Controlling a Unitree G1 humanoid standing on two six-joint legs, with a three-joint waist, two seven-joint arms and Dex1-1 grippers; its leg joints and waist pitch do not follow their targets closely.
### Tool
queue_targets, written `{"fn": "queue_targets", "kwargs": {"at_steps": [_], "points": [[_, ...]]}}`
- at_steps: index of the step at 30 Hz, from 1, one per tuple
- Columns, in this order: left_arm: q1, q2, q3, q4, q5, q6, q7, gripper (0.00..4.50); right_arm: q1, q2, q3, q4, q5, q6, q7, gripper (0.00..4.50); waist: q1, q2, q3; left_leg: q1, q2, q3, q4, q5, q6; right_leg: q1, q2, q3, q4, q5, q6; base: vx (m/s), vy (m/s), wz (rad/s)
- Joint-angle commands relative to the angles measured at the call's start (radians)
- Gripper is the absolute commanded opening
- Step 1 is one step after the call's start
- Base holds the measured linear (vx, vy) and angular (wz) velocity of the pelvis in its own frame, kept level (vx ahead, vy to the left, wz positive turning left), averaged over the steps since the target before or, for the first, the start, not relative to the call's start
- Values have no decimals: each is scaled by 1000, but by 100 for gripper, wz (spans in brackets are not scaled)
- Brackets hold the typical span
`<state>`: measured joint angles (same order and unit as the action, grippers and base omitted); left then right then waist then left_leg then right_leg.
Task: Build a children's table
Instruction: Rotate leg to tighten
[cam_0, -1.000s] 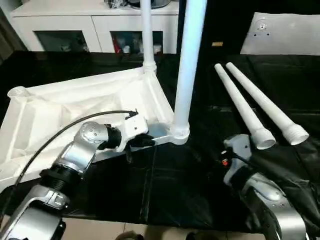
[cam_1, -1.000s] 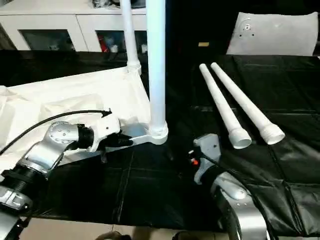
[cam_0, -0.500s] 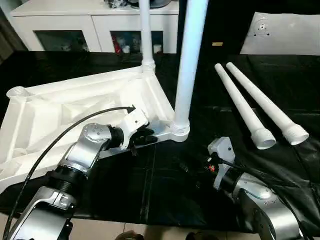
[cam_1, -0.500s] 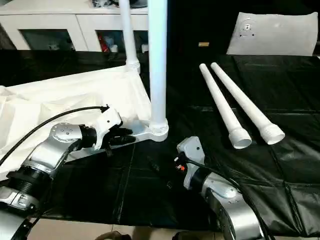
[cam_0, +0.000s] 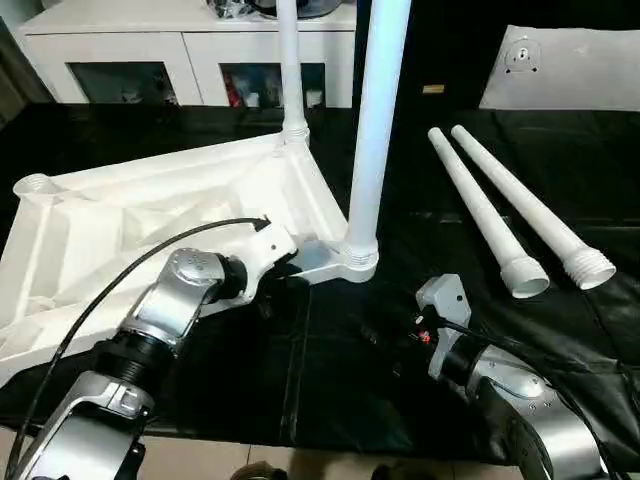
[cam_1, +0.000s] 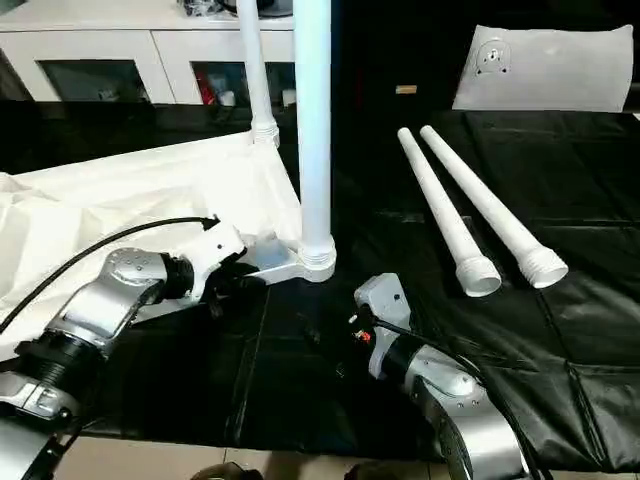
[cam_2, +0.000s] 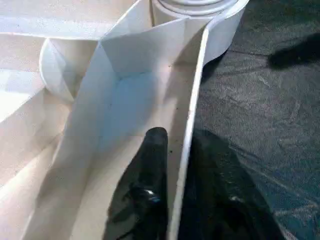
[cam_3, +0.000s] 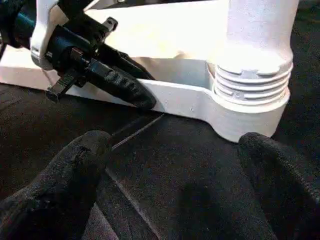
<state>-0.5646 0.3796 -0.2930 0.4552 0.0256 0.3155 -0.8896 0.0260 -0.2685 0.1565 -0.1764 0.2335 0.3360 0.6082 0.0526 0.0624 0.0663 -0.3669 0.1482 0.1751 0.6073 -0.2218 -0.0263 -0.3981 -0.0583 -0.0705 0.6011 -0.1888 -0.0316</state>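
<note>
The white tabletop (cam_0: 150, 200) lies upside down on the black cloth, ribs up. Two white legs stand upright in its sockets, one at the near corner (cam_0: 375, 120) and one at the far corner (cam_0: 290, 70). Two more legs (cam_0: 480, 210) (cam_0: 530, 205) lie side by side on the cloth to the right. My left gripper (cam_2: 181, 135) is shut on the tabletop's rim beside the near corner socket (cam_0: 358, 262), with one finger inside the wall and one outside. My right gripper (cam_3: 175, 180) is open wide and low over the cloth, facing that socket (cam_3: 252, 95), and holds nothing.
A white cabinet (cam_0: 190, 50) with glass doors stands behind the tabletop. A flat white board (cam_0: 565, 65) lies at the back right. An empty socket (cam_0: 35, 185) shows at the tabletop's far left corner. The cloth's front edge (cam_0: 300, 445) runs below my forearms.
My right arm has moved left, toward the near corner socket. My left gripper loosened and then closed again over the tabletop's rim.
</note>
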Motion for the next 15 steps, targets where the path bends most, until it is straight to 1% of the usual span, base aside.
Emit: {"fn": "queue_targets", "kwargs": {"at_steps": [1, 3, 5, 6, 8, 9, 10, 11, 12, 13, 14, 15], "points": [[-4, 5, 22, -17, 6, -22, 29, 57, -9, 1, 3, -15, -2, -12, -7, 450, 4, -4, -69, 2, 82, -39, -69, -90, 75, 61, -105, 61, -73, -183, -206, 0, 0, 0], [-1, 10, 15, -29, 8, -33, 14, 33, -9, 4, 3, -14, -2, -14, -8, 450, 1, -4, -72, 0, 82, -40, -67, -68, 80, 61, -104, 61, -68, -139, -208, 0, 0, 0], [4, 11, 12, -45, 2, -36, -2, 24, -6, 5, 7, -14, -3, -15, -7, 450, -1, -5, -77, -2, 81, -40, -64, -31, 96, 64, -104, 61, -59, -66, -225, 0, 0, 0], [6, 11, 10, -49, 1, -38, -7, 24, -5, 6, 9, -14, -4, -16, -7, 450, -1, -5, -79, -2, 81, -40, -62, -20, 101, 64, -105, 60, -56, -45, -230, 0, 0, 0], [7, 19, -1, -54, 4, -52, -23, 8, -4, 7, 15, -15, -5, -17, -7, 450, -4, -5, -80, -4, 80, -39, -58, 2, 121, 65, -105, 59, -51, 5, -243, 0, 0, 0], [7, 19, -1, -54, 4, -52, -23, 8, -4, 7, 15, -15, -5, -17, -7, 450, -4, -1, -81, -4, 79, -40, -57, 3, 124, 65, -105, 59, -50, 9, -245, 0, 0, 0], [8, 23, -5, -56, 5, -58, -28, 3, -3, 7, 18, -15, -7, -19, -7, 450, -6, -3, -80, -4, 80, -39, -58, -2, 128, 64, -104, 58, -51, 6, -247, 0, 0, 0], [13, 43, -28, -57, 28, -120, -45, 3, 0, 7, 20, -18, -7, -19, -8, 450, -6, -3, -78, -5, 78, -40, -59, -17, 130, 65, -104, 58, -57, -20, -242, 0, 0, 0], [14, 55, -42, -56, 42, -130, -55, 3, 0, 8, 20, -18, -6, -19, -8, 450, -7, -3, -78, -4, 79, -39, -59, -24, 126, 66, -104, 58, -56, -32, -240, 0, 0, 0], [14, 64, -51, -56, 53, -137, -62, 3, 2, 8, 21, -19, -6, -19, -8, 450, -7, -2, -79, -1, 80, -39, -60, -35, 119, 64, -104, 58, -58, -53, -236, 0, 0, 0], [12, 59, -42, -61, 42, -98, -67, 3, 2, 6, 22, -20, -6, -19, -7, 450, -7, -1, -78, 0, 81, -38, -61, -40, 114, 64, -103, 58, -59, -61, -236, 0, 0, 0], [5, 44, -16, -70, 13, -35, -67, 3, 3, 6, 24, -22, -5, -18, -5, 450, -6, 4, -77, 4, 83, -36, -61, -45, 101, 60, -102, 59, -57, -64, -244, 0, 0, 0]]}}
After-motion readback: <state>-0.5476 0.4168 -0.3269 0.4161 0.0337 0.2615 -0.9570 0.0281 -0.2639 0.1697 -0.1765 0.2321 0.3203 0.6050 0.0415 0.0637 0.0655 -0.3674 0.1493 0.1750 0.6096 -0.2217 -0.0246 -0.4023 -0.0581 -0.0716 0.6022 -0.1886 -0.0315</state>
